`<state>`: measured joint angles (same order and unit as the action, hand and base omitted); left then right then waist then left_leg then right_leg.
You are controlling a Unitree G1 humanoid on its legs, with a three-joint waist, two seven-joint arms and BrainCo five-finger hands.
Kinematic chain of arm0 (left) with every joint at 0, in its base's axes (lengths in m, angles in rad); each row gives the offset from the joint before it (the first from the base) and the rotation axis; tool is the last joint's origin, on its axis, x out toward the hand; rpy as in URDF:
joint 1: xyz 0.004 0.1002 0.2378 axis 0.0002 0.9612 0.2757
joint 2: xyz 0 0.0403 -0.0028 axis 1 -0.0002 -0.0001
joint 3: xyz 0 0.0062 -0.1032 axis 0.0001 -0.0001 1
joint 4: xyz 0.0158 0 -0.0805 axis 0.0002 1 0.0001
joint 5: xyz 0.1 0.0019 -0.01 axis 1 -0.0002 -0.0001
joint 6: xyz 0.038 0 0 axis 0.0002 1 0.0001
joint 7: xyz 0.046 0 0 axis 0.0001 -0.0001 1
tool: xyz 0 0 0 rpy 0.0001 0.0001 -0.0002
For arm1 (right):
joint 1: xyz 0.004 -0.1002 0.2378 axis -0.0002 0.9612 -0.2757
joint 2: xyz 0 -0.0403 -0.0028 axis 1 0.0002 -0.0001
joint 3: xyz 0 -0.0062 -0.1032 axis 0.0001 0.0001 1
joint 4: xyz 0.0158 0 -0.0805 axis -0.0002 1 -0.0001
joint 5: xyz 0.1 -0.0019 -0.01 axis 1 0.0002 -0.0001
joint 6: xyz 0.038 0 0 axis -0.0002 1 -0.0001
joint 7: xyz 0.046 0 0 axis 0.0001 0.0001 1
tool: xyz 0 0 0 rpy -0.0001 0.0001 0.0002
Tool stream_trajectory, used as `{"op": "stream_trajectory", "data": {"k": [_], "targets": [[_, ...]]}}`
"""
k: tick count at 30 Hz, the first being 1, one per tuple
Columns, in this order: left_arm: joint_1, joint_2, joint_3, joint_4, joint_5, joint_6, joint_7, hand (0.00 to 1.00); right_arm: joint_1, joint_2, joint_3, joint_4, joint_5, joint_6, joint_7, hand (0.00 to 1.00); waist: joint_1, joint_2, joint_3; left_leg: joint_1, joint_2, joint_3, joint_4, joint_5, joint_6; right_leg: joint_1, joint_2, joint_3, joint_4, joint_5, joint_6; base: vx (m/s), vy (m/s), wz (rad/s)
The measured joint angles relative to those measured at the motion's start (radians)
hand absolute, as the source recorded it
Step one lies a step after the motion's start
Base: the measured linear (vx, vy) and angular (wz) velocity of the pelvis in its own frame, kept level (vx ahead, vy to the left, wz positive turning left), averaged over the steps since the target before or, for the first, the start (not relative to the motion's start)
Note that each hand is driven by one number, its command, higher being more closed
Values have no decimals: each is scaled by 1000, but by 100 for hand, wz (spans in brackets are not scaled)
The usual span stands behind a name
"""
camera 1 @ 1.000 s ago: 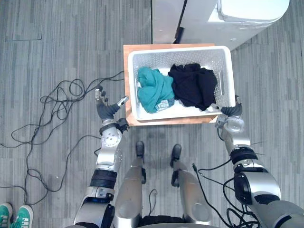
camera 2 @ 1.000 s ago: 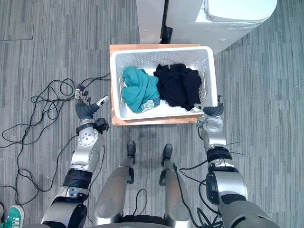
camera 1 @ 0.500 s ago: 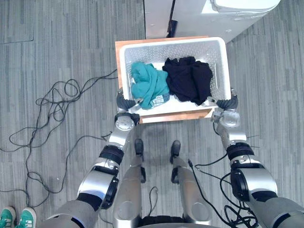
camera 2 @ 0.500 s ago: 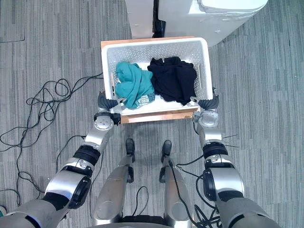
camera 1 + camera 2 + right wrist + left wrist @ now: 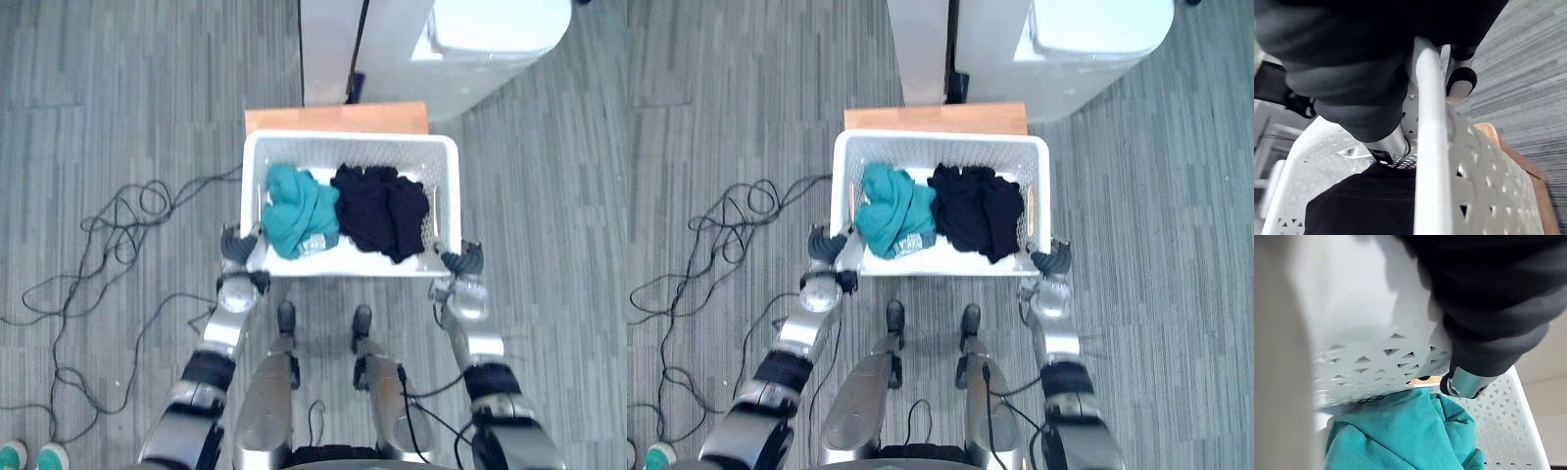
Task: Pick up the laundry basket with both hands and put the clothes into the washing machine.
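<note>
While both hands clamp its near corners, the white laundry basket (image 5: pixel 348 143) sits at the centre of the head camera's view, directly ahead of the robot. A crumpled teal garment (image 5: pixel 297 211) fills its 9 o'clock half and a black garment (image 5: pixel 382 208) its 3 o'clock half, the two touching at the middle.

The left hand (image 5: pixel 238 251) grips the basket's 7 o'clock corner. Its wrist view shows the thumb (image 5: pixel 1465 382) hooked inside the perforated wall, just above the teal cloth. The right hand (image 5: pixel 462 262) holds the 5 o'clock corner, its thumb (image 5: pixel 1391 144) pressed inside the wall above the black cloth. Its dark-tipped fingers (image 5: pixel 1462 81) are curled over the outside of the rim, pinching it.

A wooden stand (image 5: pixel 333 118) shows at the basket's 12 o'clock edge; whether the basket rests on it cannot be told. Beyond the stand, a white cabinet (image 5: pixel 328 49) stands at 12 o'clock and the white washing machine (image 5: pixel 490 39) at 1 o'clock, side by side. A person's teal shoes (image 5: pixel 49 456) stand close together at 8 o'clock on the grey floor (image 5: pixel 118 98).
</note>
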<state>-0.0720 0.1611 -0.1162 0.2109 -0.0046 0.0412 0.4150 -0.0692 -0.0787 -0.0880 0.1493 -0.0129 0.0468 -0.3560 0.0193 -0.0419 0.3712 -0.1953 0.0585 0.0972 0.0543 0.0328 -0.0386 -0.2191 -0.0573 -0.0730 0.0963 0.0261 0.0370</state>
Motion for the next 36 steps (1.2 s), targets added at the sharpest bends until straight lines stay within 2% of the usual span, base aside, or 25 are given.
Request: {"op": "stream_trajectory", "data": {"k": [4, 8, 10, 11, 13, 14, 15, 17, 18, 20, 21, 22, 24, 25, 26, 27, 28, 29, 30, 31, 33, 34, 35, 36], "targets": [[194, -18, 10, -160, 16, 0, -44, 100, 160, 40, 10, -138, -19, -2, 37, 100, -4, 2, -76, 17, 25, 49, 85, -65, -3, 29, 24, 67, -13, 2, -2, 65, -14, -50], [270, -62, 8, -235, 16, 0, -81, 100, 302, 64, -6, -292, -19, -2, 60, 100, -10, -2, -120, 28, 50, 81, 163, -131, -7, 44, 47, 122, -13, 3, -1, 56, 7, -53], [312, -73, 7, -296, 15, 0, -89, 100, 370, 80, -12, -372, -19, -3, 75, 100, -11, -4, -134, 38, 74, 147, 216, -175, -6, 41, 65, 184, -8, 12, 7, 24, 46, -108], [331, -74, 9, -326, 15, 0, -89, 100, 389, 90, -11, -398, -17, -12, 79, 100, -9, -4, -136, 53, 104, 216, 276, -222, -7, 37, 89, 242, 2, 21, 17, -14, 65, -141], [334, -74, 10, -330, 13, 0, -89, 100, 385, 96, -11, -400, -16, -21, 80, 100, -9, -5, -141, 77, 143, 296, 315, -263, -2, 33, 105, 274, -12, 28, 36, -103, 76, -164], [333, -73, 11, -331, 13, 0, -89, 100, 380, 95, -12, -394, -16, -21, 80, 100, -9, -8, -144, 115, 175, 390, 328, -284, 0, 23, 79, 178, -10, -10, -2, -130, 69, -155], [334, -73, 12, -331, 13, 0, -89, 100, 379, 93, -12, -389, -16, -24, 80, 100, -9, -9, -144, 124, 179, 410, 329, -287, 0, 20, 70, 144, -5, -12, -9, -79, 62, -174], [331, -74, 36, -321, 12, 0, -90, 100, 325, 93, -10, -294, -7, -42, 94, 100, -28, -31, -158, 182, 207, 563, 335, -304, -1, -15, -52, -215, 70, -33, -69, -11, 51, -161], [330, -74, 40, -318, 12, 0, -91, 100, 317, 92, -9, -282, -5, -42, 96, 100, -29, -32, -158, 189, 210, 577, 336, -305, -1, -15, -63, -253, 79, -37, -75, 41, -1, -157], [324, -79, 61, -289, 12, 0, -90, 100, 258, 87, -1, -198, 3, -42, 99, 100, -33, -34, -160, 231, 229, 665, 347, -311, -7, -9, -132, -509, 114, -43, -124, 73, -59, -150], [324, -81, 64, -287, 12, 0, -90, 100, 255, 86, 1, -192, 3, -42, 99, 100, -32, -33, -160, 234, 233, 669, 346, -313, -9, -10, -131, -521, 113, -43, -124, 83, -118, -139], [324, -83, 70, -277, 12, 1, -89, 100, 249, 79, 8, -180, 3, -42, 102, 100, -32, -29, -162, 248, 248, 688, 352, -326, -28, -18, -112, -516, 112, -33, -110, 89, -161, -109], [329, -90, 70, -259, 11, 2, -91, 100, 251, 66, 11, -170, 3, -41, 111, 100, -37, -14, -166, 272, 301, 713, 409, -340, -28, -23, -55, -457, 114, -31, -105, 105, -175, -112], [332, -106, 72, -242, 3, 3, -92, 100, 248, 52, 12, -163, 3, -39, 114, 100, -33, -3, -166, 257, 364, 659, 542, -328, 12, -16, -13, -410, 118, -31, -106, 95, -161, -106], [337, -114, 71, -233, -5, 3, -92, 100, 245, 41, 13, -163, 3, -38, 117, 100, -28, 9, -166, 237, 394, 611, 621, -314, 77, -7, 9, -385, 117, -31, -107, 112, -188, -152], [356, -129, 70, -223, -20, 3, -93, 100, 239, 15, 21, -163, 3, -38, 119, 100, -22, 36, -168, 175, 433, 489, 778, -251, 182, 17, 57, -332, 104, -34, -111, 160, -100, -165], [382, -145, 67, -221, -39, 2, -93, 100, 230, -13, 36, -164, 3, -37, 120, 100, -16, 68, -180, 105, 397, 322, 886, -275, 133, 31, 93, -268, 85, -39, -119, 136, -51, -170], [388, -157, 66, -221, -47, 2, -93, 100, 225, -26, 37, -164, 3, -37, 120, 100, -10, 82, -181, 77, 356, 264, 906, -296, 100, 41, 106, -245, 72, -40, -120, 183, 67, -169], [392, -172, 68, -221, -56, 2, -93, 100, 220, -38, 39, -164, 3, -37, 120, 100, 0, 87, -182, 20, 268, 191, 902, -323, 75, 59, 118, -192, 42, -33, -136, 209, 119, -150], [402, -175, 68, -221, -65, 2, -93, 100, 219, -38, 40, -164, 3, -37, 121, 100, 1, 88, -182, -32, 199, 157, 860, -333, 76, 85, 123, -157, 4, -29, -143, 247, 142, -136], [417, -175, 72, -221, -68, 1, -95, 100, 222, -41, 51, -164, 3, -35, 122, 100, 13, 88, -178, -89, 128, 128, 735, -331, 73, 135, 127, -112, -57, -27, -145, 215, 129, -125], [421, -177, 72, -222, -69, 1, -101, 100, 226, -47, 53, -164, 3, -35, 122, 100, 29, 88, -176, -115, 86, 104, 599, -316, 46, 171, 132, -75, -115, -28, -144, 200, 131, -132], [422, -186, 73, -222, -69, 1, -103, 100, 226, -50, 55, -165, 3, -35, 122, 100, 35, 99, -178, -120, 78, 89, 492, -302, 19, 190, 155, -56, -135, -28, -138, 216, 104, -159], [426, -203, 83, -225, -69, -3, -107, 100, 218, -68, 61, -173, 3, -35, 123, 100, 79, 148, -171, -111, 116, 75, 390, -219, 5, 145, 193, -17, 13, -53, -159, 328, 90, -131]]}}
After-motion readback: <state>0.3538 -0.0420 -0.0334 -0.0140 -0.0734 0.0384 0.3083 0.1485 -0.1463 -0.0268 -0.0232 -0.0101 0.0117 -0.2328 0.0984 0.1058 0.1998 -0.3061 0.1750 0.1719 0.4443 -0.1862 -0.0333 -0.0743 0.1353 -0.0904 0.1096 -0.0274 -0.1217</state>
